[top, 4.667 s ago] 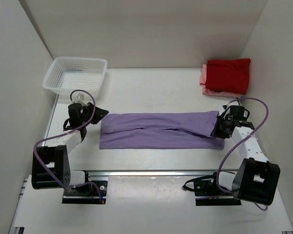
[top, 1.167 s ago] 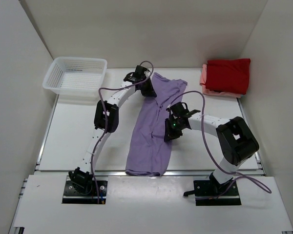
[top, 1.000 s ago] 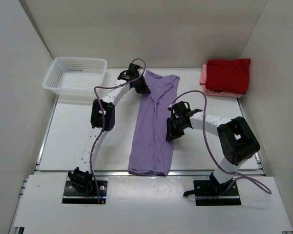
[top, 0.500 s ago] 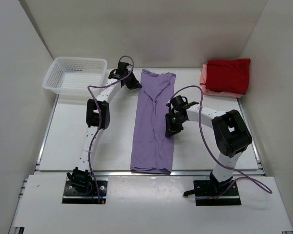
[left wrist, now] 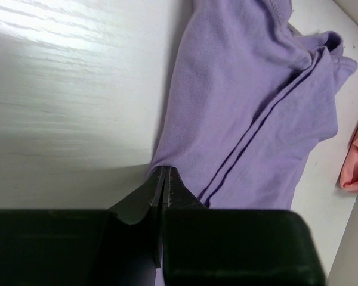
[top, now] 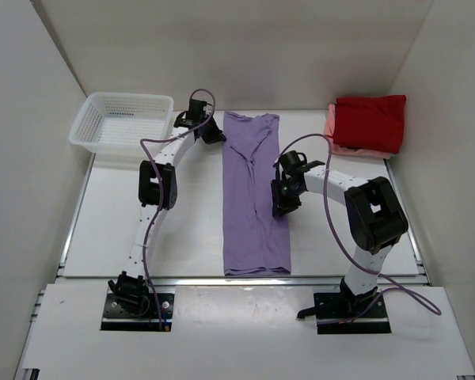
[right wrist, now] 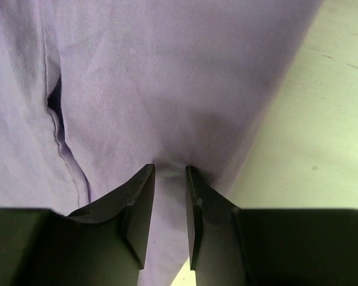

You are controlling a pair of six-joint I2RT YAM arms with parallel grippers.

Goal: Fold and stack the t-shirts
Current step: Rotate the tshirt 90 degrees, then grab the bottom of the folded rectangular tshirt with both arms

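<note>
The lavender t-shirt [top: 253, 222], folded into a long strip, lies flat on the table and runs from the back down to the front edge. My left gripper [top: 214, 136] is shut on its far left corner; the left wrist view shows the jaws [left wrist: 161, 173] pinched on the cloth edge [left wrist: 256, 89]. My right gripper [top: 279, 207] is at the strip's right edge near its middle, its jaws [right wrist: 170, 170] part open over the purple cloth [right wrist: 167, 71]. The bright red t-shirt [top: 370, 120] lies folded on top of the salmon pink one [top: 330, 127] at the back right.
A white lattice basket [top: 123, 123] stands at the back left. White walls close in the table on the left, back and right. A metal rail [top: 245, 279] runs along the front edge just below the shirt's near end. The pink shirt's edge [left wrist: 355, 161] shows in the left wrist view.
Both grippers have turned the lavender shirt from lying crosswise to lying lengthwise. In the last half second its near end has swung a little to the right and the strip has straightened.
</note>
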